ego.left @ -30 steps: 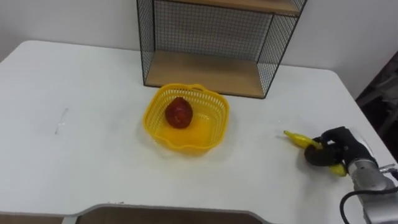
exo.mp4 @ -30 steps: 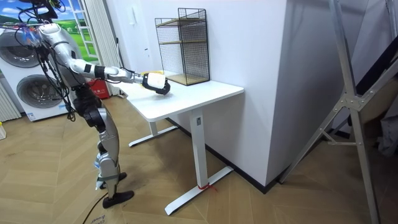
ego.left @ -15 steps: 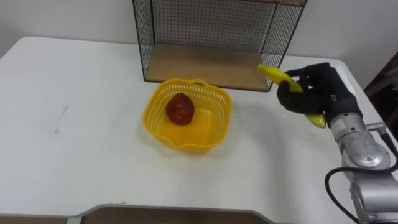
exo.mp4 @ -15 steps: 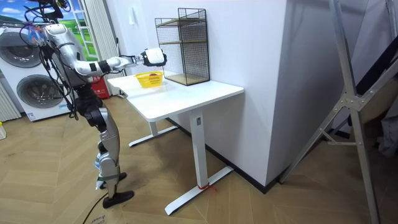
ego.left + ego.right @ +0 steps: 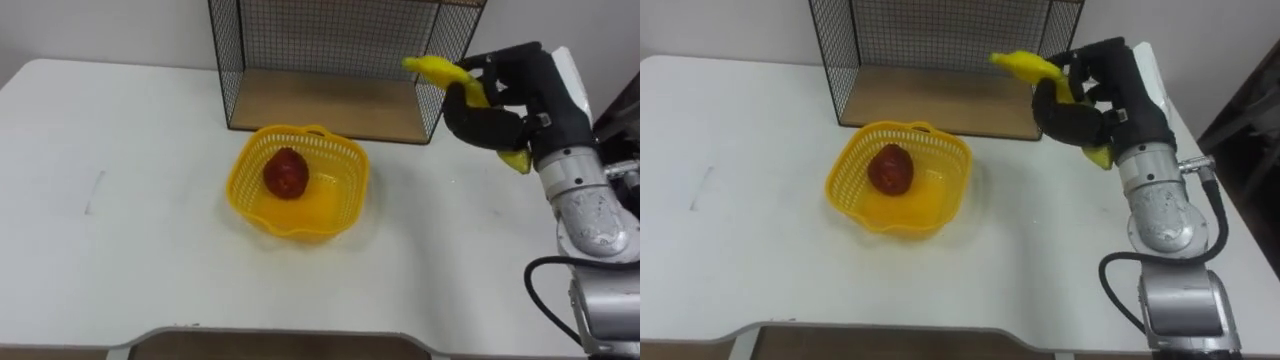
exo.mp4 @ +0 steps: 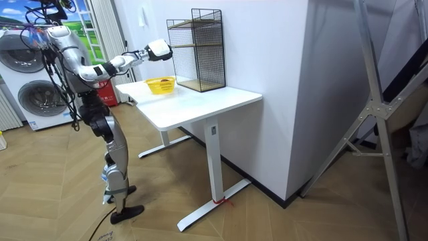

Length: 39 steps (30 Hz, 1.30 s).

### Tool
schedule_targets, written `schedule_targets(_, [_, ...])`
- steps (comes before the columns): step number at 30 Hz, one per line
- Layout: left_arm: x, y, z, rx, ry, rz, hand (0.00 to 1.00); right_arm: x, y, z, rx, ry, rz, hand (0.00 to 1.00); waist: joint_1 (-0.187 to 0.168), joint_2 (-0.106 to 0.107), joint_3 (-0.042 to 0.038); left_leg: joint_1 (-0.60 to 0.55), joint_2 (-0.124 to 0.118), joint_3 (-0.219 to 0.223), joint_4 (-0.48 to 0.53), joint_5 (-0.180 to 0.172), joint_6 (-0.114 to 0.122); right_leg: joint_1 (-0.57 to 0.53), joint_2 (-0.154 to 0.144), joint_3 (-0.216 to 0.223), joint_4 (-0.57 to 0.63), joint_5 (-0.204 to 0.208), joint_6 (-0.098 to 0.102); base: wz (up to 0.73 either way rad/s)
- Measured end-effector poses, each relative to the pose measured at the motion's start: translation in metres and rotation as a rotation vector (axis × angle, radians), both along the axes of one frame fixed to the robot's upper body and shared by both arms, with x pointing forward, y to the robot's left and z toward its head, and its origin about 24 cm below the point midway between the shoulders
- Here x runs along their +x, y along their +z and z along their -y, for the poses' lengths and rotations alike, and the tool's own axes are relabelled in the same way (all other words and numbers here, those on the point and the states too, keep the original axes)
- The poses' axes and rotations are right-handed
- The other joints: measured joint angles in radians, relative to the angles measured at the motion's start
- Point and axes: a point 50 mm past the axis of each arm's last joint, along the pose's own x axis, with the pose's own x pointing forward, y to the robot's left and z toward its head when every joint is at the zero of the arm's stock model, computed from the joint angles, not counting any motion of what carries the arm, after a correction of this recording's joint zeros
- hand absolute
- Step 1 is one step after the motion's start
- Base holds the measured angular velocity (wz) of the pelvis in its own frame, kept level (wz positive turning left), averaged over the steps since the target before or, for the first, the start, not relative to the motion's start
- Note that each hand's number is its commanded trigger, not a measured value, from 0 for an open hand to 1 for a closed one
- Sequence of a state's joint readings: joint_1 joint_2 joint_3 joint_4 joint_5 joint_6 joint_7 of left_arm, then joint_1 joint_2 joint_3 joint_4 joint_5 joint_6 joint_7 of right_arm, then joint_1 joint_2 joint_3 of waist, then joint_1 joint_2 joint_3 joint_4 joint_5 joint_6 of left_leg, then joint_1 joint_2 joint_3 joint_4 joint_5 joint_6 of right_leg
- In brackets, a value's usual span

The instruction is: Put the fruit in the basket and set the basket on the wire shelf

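My right hand [image 5: 505, 105] [image 5: 1095, 98] is raised above the table at the right, fingers curled round a yellow banana [image 5: 437, 69] [image 5: 1025, 66] whose tip points left. It hangs to the right of the yellow basket [image 5: 345, 195] [image 5: 845, 185], in front of the wire shelf's right corner. A dark red fruit [image 5: 286, 172] [image 5: 890, 167] lies inside the basket. The wire shelf [image 5: 330, 105] [image 5: 930, 100] with its wooden board stands just behind the basket. In the room view the robot stands at the table's end, right arm stretched up with the hand [image 6: 159, 49] above the basket [image 6: 160, 85].
The white table [image 5: 120, 230] has wide bare room left of the basket and in front of it. The table's right edge is close beside my right arm. Washing machines [image 6: 30, 94] stand behind the robot.
My right hand has lifted the banana off the table's right side and carried it up and leftward toward the shelf's corner. Basket and red fruit have stayed put.
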State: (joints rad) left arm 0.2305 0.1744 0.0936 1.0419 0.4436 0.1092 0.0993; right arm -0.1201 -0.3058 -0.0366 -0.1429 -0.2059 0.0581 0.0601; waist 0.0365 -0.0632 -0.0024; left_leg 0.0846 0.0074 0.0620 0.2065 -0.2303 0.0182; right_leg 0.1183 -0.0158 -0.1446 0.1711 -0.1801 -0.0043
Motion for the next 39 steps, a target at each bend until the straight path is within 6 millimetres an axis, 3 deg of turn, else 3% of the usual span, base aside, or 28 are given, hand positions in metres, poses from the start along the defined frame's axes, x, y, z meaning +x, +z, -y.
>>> schedule_targets(4, [0.003,0.000,0.000,-0.004,-0.001,0.007,0.00,0.000,-0.008,-0.018,-0.017,0.108,-0.063,1.00,0.012,-0.009,0.0022,0.000,0.000,-0.005,0.000,0.000,0.000,0.000,0.000,-0.001,-0.001,0.000,0.000,0.00])
schedule_targets(10, [0.007,0.000,0.001,-0.003,-0.021,0.009,0.00,0.000,-0.013,-0.027,-0.036,0.192,-0.115,1.00,0.045,-0.018,0.0055,-0.003,-0.001,-0.012,0.001,0.000,0.000,0.002,-0.001,-0.007,-0.002,0.000,0.000,0.04])
schedule_targets(16, [0.015,0.000,0.004,-0.012,-0.034,0.021,0.00,0.003,-0.027,-0.039,-0.053,0.241,-0.190,1.00,0.066,-0.005,0.0162,-0.007,-0.002,-0.012,0.006,0.000,0.000,-0.002,-0.003,-0.011,-0.002,0.000,0.000,0.00])
schedule_targets(19, [0.018,0.000,0.004,-0.012,-0.036,0.029,0.00,0.003,-0.027,-0.040,-0.067,0.252,-0.198,1.00,0.077,-0.002,0.0153,-0.017,-0.001,-0.012,0.000,0.000,0.000,-0.012,-0.002,-0.012,-0.001,0.000,0.000,0.00])
schedule_targets(20, [0.018,0.000,0.004,-0.012,-0.036,0.028,0.00,0.003,-0.027,-0.040,-0.071,0.252,-0.199,0.91,0.078,0.001,0.0126,-0.021,-0.002,-0.011,0.001,0.000,0.000,-0.016,-0.002,-0.014,-0.001,0.000,0.000,0.00])
schedule_targets(22, [0.018,0.000,0.004,-0.010,-0.035,0.025,0.00,0.003,-0.028,-0.040,-0.087,0.248,-0.201,0.00,0.079,0.003,0.0109,-0.021,-0.002,-0.011,0.005,0.000,0.000,-0.016,-0.003,-0.020,-0.002,0.000,0.000,0.00])
schedule_targets(39, [0.024,0.002,0.005,-0.008,-0.056,0.050,0.00,0.001,-0.034,-0.048,-0.173,0.260,-0.222,0.00,0.081,-0.009,0.0068,-0.023,-0.004,-0.010,0.010,0.001,0.002,-0.015,-0.007,-0.031,-0.001,0.000,0.000,0.00])
